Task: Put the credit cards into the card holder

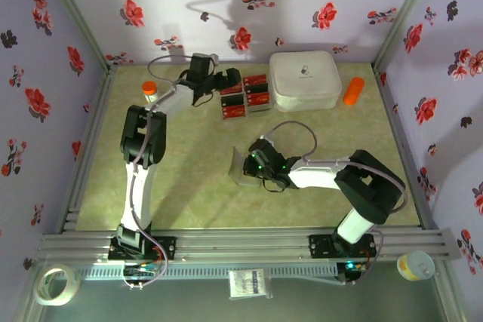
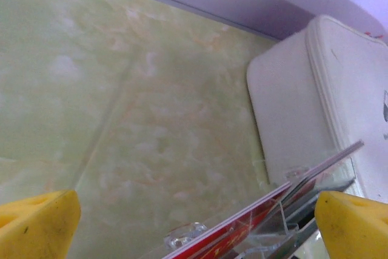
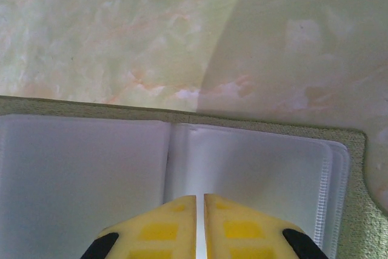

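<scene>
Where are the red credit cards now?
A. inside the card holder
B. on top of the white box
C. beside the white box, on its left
C: the top view shows the credit cards grouped just left of the white box, apart from the card holder.

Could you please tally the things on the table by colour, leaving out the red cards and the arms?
Orange: 2 (orange-capped bottle, cylinder)
White: 1 (box)
Olive: 1 (card holder)
Total: 4
</scene>
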You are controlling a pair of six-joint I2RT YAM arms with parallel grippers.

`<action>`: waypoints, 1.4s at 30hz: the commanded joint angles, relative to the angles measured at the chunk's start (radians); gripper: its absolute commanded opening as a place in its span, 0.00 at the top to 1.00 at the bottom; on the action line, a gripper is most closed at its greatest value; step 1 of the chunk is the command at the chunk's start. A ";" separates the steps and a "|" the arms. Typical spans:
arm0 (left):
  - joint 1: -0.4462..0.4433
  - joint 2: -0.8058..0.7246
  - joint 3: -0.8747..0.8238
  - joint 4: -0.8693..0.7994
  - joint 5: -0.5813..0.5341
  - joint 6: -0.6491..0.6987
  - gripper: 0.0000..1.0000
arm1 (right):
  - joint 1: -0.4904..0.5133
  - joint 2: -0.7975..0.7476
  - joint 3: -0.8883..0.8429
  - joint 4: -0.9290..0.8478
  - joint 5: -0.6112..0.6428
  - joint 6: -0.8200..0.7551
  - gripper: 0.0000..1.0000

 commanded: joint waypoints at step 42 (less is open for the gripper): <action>-0.155 -0.786 -0.861 -0.264 -0.222 0.000 0.00 | -0.060 0.214 0.203 -0.031 -0.233 -0.097 0.90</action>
